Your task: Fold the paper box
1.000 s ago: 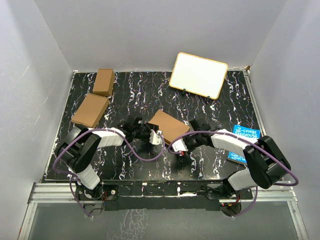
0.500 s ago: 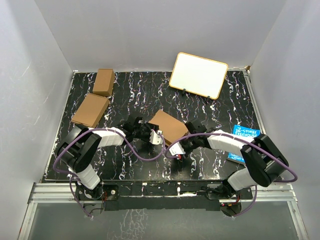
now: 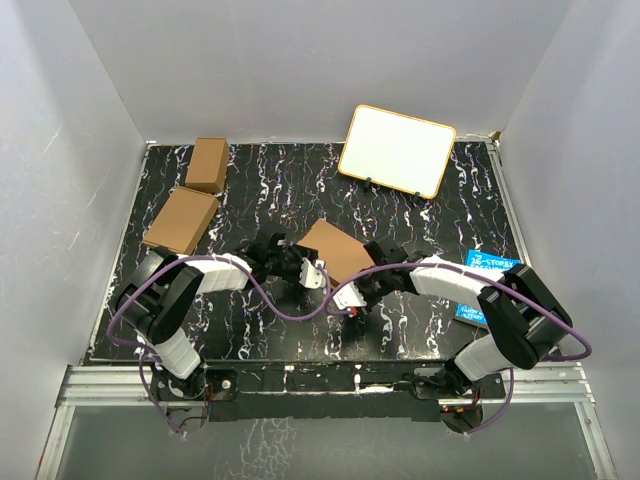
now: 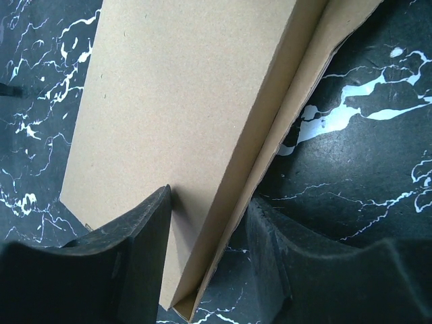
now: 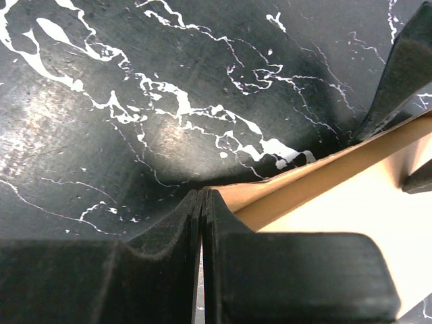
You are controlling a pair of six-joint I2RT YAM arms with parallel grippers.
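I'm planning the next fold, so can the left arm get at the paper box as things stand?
Probably yes. The left end effector sits astride one edge of the paper box, a finger on each side. The right end effector is shut at a different corner, clear of it.

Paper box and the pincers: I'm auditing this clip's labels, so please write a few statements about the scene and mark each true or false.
1. The right pincer has its fingers pressed together. True.
2. The paper box lies between the two pincers. True.
3. The whiteboard lies flat at the front left. False: it stands tilted at the back right.
4. The left pincer hangs clear of the paper box. False: its fingers straddle the box's folded side edge, one on each face.
5. A smaller carton and a sloping-topped carton sit at the back left. True.
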